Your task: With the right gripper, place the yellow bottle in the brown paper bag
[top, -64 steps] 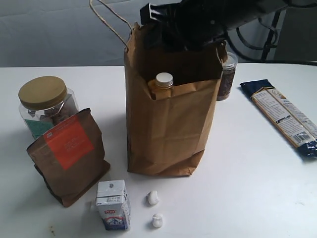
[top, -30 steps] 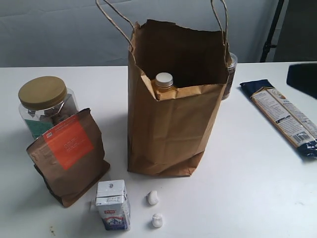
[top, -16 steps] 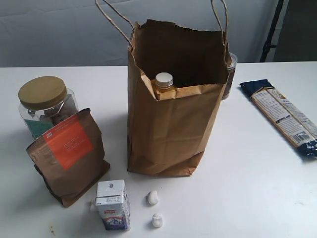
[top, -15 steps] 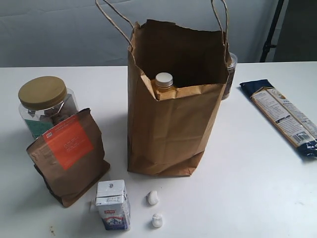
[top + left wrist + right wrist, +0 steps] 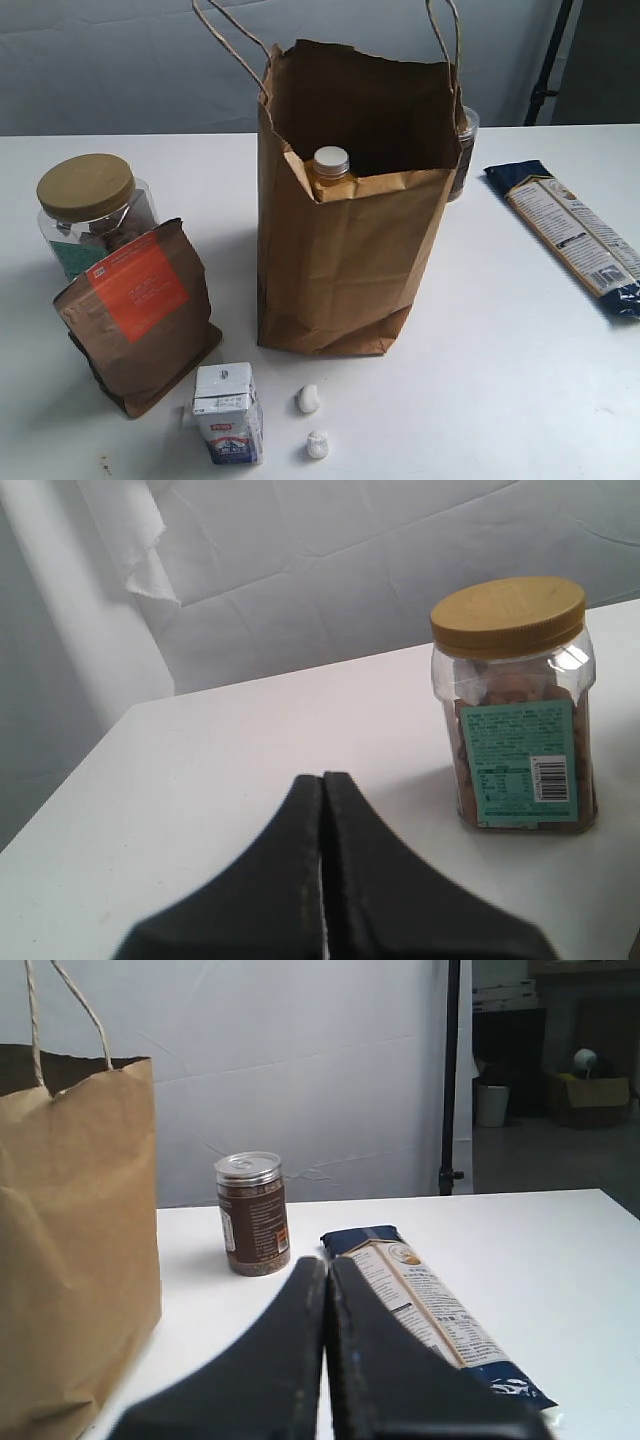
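1. The right tool (image 5: 326, 1260) is seen with its black jaws pressed together and nothing held between them. The left tool (image 5: 322, 777) is likewise closed on nothing.
2. A white surface (image 5: 500, 330) carries all the things.
3. The brown paper bag (image 5: 345, 260) is stood upright near the middle, its mouth open and its two twine handles raised at the left and right sides.
4. The yellow bottle (image 5: 331, 170) is placed inside the bag, upright against the bag's left wall. Only its white ribbed cap and yellow shoulder are shown above the folded near rim.
5. A shorter brown pouch (image 5: 140, 310) with an orange label is stood to the left of the bag, nearer the viewer, and is tilted slightly.
6. A clear jar with a gold lid (image 5: 90, 215) is set just behind the pouch, on the far left.
7. A long blue and tan packet (image 5: 570, 235) is laid flat on the right, well apart from the bag.
8. A small white carton (image 5: 229, 412) is stood at the near edge, just right of the pouch.
9. A small dark-filled jar (image 5: 462, 150) is partly hidden behind the bag's right far corner.
10. Two small white pieces (image 5: 309, 399) are laid near the carton, in front of the bag. What they are cannot be told.
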Controlling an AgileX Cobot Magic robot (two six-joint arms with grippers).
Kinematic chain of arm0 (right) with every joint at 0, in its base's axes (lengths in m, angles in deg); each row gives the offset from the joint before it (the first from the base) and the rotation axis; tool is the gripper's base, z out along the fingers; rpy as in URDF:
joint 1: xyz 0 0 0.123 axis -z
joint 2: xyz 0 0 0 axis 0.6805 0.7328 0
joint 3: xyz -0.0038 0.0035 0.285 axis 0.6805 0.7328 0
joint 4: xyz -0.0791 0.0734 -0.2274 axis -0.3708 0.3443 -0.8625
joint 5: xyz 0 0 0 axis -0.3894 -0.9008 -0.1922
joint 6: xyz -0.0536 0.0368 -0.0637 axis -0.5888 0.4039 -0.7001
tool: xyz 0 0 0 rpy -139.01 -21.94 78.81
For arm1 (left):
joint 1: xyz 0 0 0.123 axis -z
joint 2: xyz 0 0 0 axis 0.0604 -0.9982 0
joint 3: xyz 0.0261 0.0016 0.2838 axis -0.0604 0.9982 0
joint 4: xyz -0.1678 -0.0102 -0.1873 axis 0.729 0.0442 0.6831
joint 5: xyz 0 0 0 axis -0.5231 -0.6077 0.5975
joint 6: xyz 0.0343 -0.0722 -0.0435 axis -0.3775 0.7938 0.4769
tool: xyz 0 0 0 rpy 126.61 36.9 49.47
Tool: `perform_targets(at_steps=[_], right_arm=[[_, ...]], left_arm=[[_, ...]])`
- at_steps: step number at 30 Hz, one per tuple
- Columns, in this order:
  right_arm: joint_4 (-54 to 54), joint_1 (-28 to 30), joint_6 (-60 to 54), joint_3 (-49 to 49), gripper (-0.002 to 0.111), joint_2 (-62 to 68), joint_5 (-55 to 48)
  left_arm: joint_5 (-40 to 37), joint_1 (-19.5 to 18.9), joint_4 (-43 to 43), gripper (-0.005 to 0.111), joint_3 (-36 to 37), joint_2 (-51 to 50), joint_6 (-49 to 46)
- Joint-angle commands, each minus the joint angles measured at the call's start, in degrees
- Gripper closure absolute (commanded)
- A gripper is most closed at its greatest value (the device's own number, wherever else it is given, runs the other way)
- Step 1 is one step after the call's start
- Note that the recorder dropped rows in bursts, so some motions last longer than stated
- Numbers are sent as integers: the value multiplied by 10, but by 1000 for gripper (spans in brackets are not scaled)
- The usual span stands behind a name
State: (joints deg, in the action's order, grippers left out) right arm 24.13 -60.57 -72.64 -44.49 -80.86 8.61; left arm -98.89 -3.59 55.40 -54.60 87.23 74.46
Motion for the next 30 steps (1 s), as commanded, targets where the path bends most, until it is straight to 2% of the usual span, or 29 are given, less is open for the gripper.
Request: perform_targets(at_steps=[1, 30], right_arm=[[-13, 6, -6, 3, 108, -3, -3], [-7, 6, -5, 3, 108, -3, -3]], left_arm=[[3, 3, 0, 107, 2, 2, 1], [3, 3, 0, 107, 2, 2, 1]])
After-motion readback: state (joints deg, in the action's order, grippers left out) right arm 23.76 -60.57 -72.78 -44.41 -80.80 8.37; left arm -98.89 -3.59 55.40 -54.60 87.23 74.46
